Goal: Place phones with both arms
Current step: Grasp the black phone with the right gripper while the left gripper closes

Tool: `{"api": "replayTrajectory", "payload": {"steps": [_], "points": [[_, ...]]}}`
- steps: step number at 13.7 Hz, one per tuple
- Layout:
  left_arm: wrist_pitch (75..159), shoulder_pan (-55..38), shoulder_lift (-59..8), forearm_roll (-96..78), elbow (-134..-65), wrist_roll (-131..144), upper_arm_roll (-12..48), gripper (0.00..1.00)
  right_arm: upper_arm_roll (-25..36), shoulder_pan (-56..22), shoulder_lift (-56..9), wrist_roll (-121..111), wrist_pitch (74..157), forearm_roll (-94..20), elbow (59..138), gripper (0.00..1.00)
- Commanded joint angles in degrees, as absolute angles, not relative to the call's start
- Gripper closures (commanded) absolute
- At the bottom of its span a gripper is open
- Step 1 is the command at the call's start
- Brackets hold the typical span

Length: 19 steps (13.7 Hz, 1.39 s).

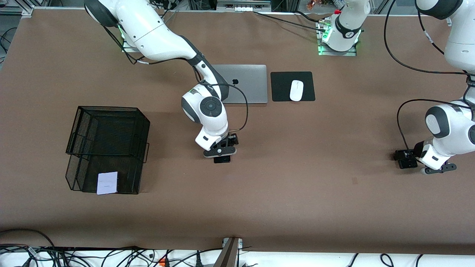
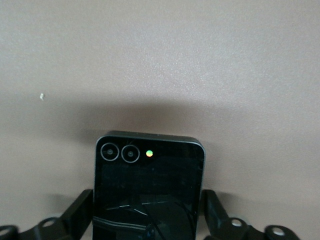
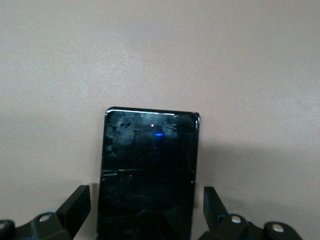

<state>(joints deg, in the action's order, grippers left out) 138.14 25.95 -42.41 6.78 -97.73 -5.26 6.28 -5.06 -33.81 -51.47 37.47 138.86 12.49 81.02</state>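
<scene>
A small black folded phone [image 2: 150,175] with two camera lenses lies flat on the table at the left arm's end [image 1: 408,164]. My left gripper [image 2: 146,197] is down around it [image 1: 405,157], with a finger against each side. A long slim black phone [image 3: 150,160] lies mid-table [image 1: 222,160]. My right gripper [image 3: 146,192] hangs low over it [image 1: 222,155], open, with a clear gap at each finger. A pale white-lavender paper label is on the front of the black mesh basket [image 1: 107,111].
The mesh basket stands toward the right arm's end of the table. A closed silver laptop [image 1: 246,83] and a white mouse [image 1: 296,90] on a black pad [image 1: 293,86] lie farther from the front camera than both phones.
</scene>
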Motion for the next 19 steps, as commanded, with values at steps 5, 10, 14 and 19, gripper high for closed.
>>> {"api": "replayTrajectory", "payload": {"steps": [5, 10, 14, 19], "points": [[134.84, 23.74, -38.86, 8.26, -95.28, -5.63, 7.73, 1.0, -5.19, -33.49, -52.47, 37.27, 141.24, 14.32, 81.74, 0.29], [118.6, 18.55, -35.34, 7.65, -85.98, -5.36, 8.87, 1.0, -5.1, -33.31, -52.38, 36.39, 140.89, 15.03, 81.48, 1.0], [113.91, 18.37, -34.72, 7.38, -83.5, -2.21, 11.25, 1.0, -5.89, -30.59, -50.37, 34.9, 132.58, 14.33, 79.12, 1.0], [113.21, 17.67, -34.72, 7.03, -82.19, -1.41, 11.77, 1.0, -6.07, -26.82, -47.99, 23.93, 117.28, 6.51, 71.99, 1.0]]}}
